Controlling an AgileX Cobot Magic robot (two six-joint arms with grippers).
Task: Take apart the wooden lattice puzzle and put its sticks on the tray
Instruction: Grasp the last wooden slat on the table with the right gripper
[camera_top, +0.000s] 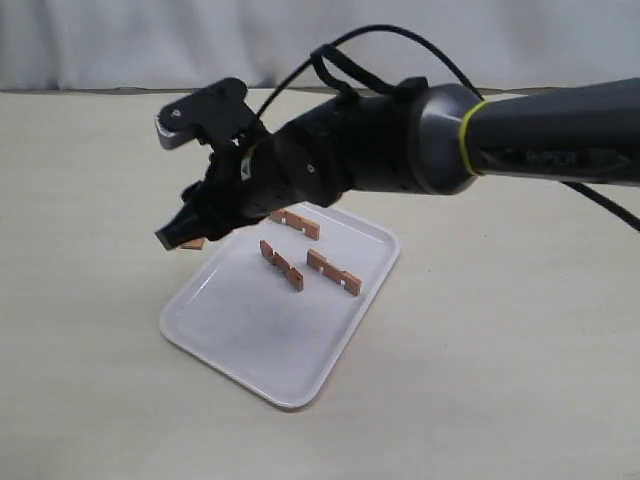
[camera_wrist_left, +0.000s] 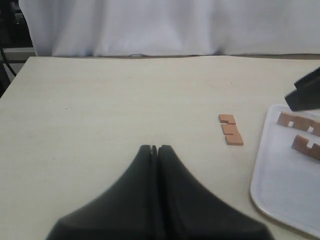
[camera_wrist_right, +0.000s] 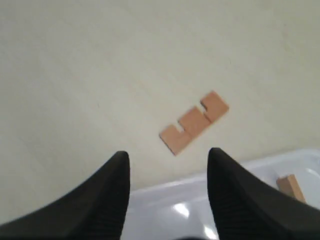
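The puzzle is apart; no lattice remains. Three notched reddish-brown sticks (camera_top: 296, 223), (camera_top: 282, 265), (camera_top: 334, 272) lie on the white tray (camera_top: 260, 340). The last stick (camera_wrist_right: 194, 122) lies flat on the table just outside the tray's rim (camera_wrist_right: 260, 162). It also shows as the lone stick (camera_wrist_left: 231, 130) on the table in the left wrist view. My right gripper (camera_wrist_right: 168, 155) hangs open and empty over the tray's edge, close to that stick. From the exterior the right gripper (camera_top: 175, 235) half hides it. My left gripper (camera_wrist_left: 154, 147) is shut on nothing, above bare table well away from the tray (camera_wrist_left: 280, 190).
The right arm (camera_top: 400, 140) stretches from the right across the tray's far side. A white curtain (camera_wrist_left: 165, 25) closes off the back of the beige table (camera_top: 500, 350).
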